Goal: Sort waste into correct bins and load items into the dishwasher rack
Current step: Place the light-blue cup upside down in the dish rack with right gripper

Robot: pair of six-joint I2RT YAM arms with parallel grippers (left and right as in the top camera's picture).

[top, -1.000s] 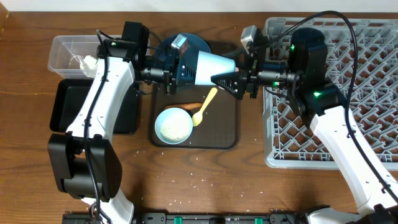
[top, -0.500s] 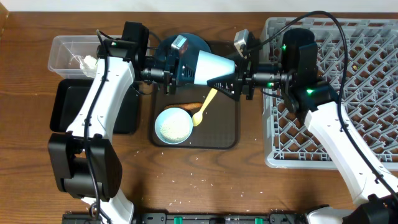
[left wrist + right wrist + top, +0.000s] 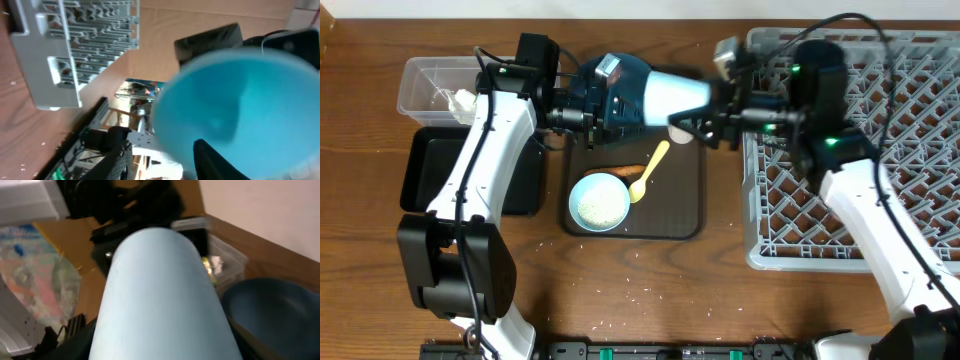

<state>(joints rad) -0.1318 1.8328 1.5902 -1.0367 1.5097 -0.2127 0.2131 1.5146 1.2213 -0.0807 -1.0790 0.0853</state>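
The counter [image 3: 720,290] is brown wood with a visible grain. From the overhead camera a pale wall [image 3: 570,8] edges it at 12 o'clock and a black rail [image 3: 620,352] at 6 o'clock. Loose rice grains [image 3: 642,293] are scattered over the bare wood toward 6 o'clock.

At the centre lies the dark brown serving tray [image 3: 685,215]. On it are the dark blue plate [image 3: 638,72], the light blue bowl [image 3: 599,201], the yellow spoon [image 3: 650,172] and the thin carrot [image 3: 626,170]. The grey dishwasher rack [image 3: 920,150] fills the 3 o'clock side. The clear box [image 3: 420,75] at 10 o'clock holds crumpled paper [image 3: 448,97], and the black tray [image 3: 430,180] sits just below it at 9 o'clock.

The light blue cup [image 3: 670,95] hangs on its side above the tray's 12 o'clock end, blurred, between the two arms. The right pincer [image 3: 705,115] grips it, and the cup's wall fills the right wrist view. The left pincer [image 3: 588,117] faces the cup's mouth with its fingers [image 3: 215,160] partly open and nothing clamped between them.

Beyond the counter's edge the left wrist view shows only blurred room clutter.
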